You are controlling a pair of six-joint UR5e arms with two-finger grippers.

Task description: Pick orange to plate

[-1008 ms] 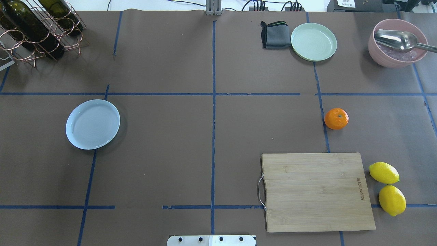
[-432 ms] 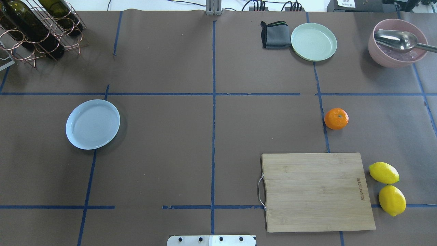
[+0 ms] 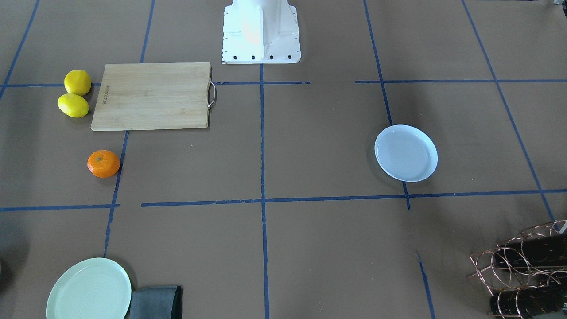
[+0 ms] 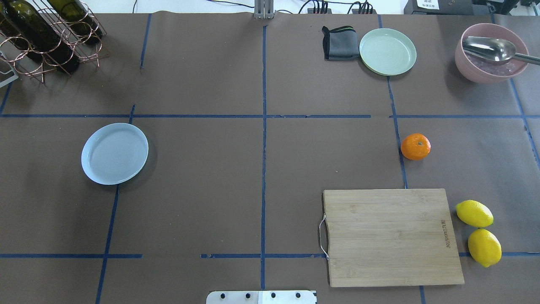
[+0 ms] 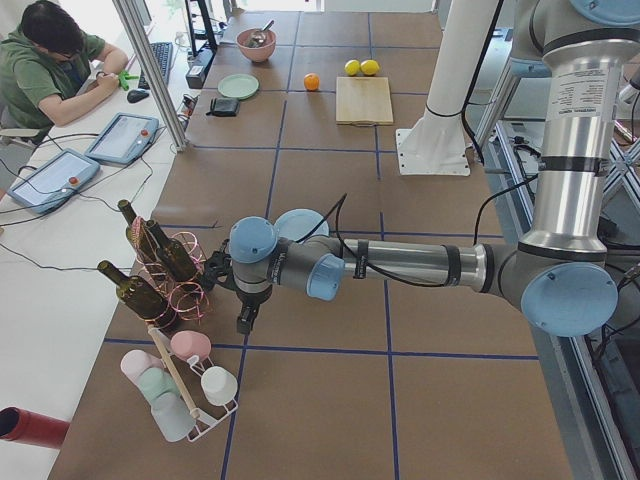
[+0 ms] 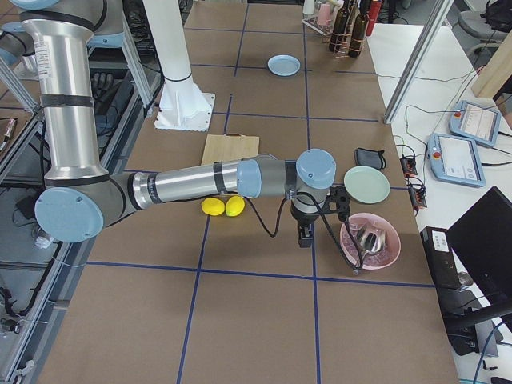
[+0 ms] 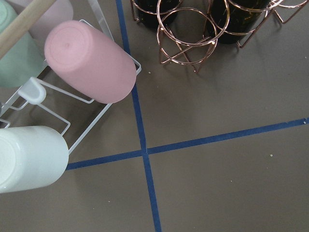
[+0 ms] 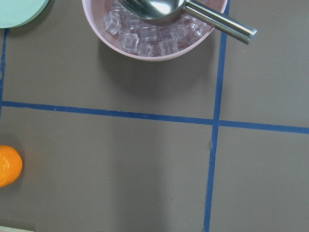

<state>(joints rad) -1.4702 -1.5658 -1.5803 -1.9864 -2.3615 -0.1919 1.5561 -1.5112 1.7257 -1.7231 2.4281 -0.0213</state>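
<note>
The brown table (image 4: 202, 177) (blue-taped) carries orange (image 4: 415, 146), bluish plate (image 4: 114, 153), cutting board (image 4: 390, 236), lemons (image 4: 474, 213), green plate (image 4: 387, 51), cloth (image 4: 339, 43), bowl (image 4: 476, 75), bottle rack (image 4: 31, 67).

**Both arms reach out flat, grippers pointing down**

The left arm (image 5: 400, 265) goes up tall, bends, then stretches out long and level. Its wrist turns down, so the left gripper (image 5: 243, 322) points at the floor side. The right arm (image 6: 184, 186) has the same shape, with the right gripper (image 6: 304, 238) hanging down. The fingers look too small and dark to tell if they are apart or together.
</note>
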